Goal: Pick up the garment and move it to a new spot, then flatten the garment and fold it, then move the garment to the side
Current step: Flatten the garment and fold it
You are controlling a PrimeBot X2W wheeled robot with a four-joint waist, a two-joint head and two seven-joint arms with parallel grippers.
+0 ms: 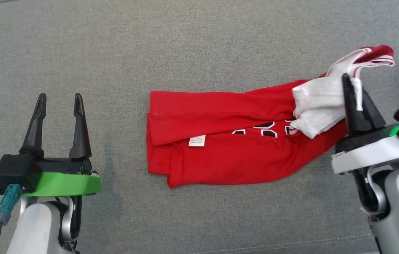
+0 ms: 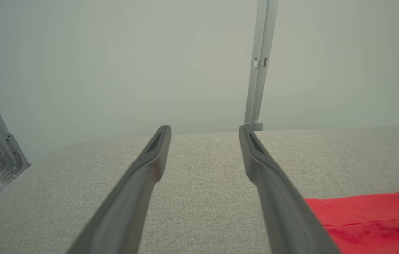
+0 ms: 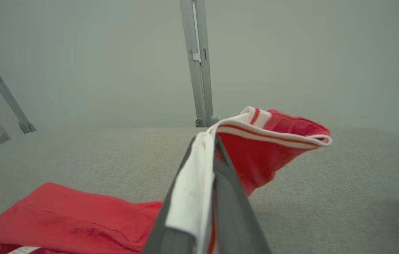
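Right end of garment (image 1: 227, 155): my right gripper (image 1: 354, 84), jaws clamped on the white, striped edge; that end lifted off the table (image 1: 199, 42), loose trim drooping beyond my fingers; forearm low, fingers pointing away from me, leaning slightly leftward

Garment itself: red, one long band mid-table, doubled lengthwise; label (image 1: 197, 140) face up near its left end; black-and-white print partly under the white flap

Well left of garment: my left gripper (image 1: 59, 96), fingers spread wide, holding nothing, level, clear of the cloth

Step, as I judge it: folding, cross-fold pending

Next move calls for: carrying the held end leftward over the band toward the label end, edges kept matched, release only once flat; left gripper free to pin that end
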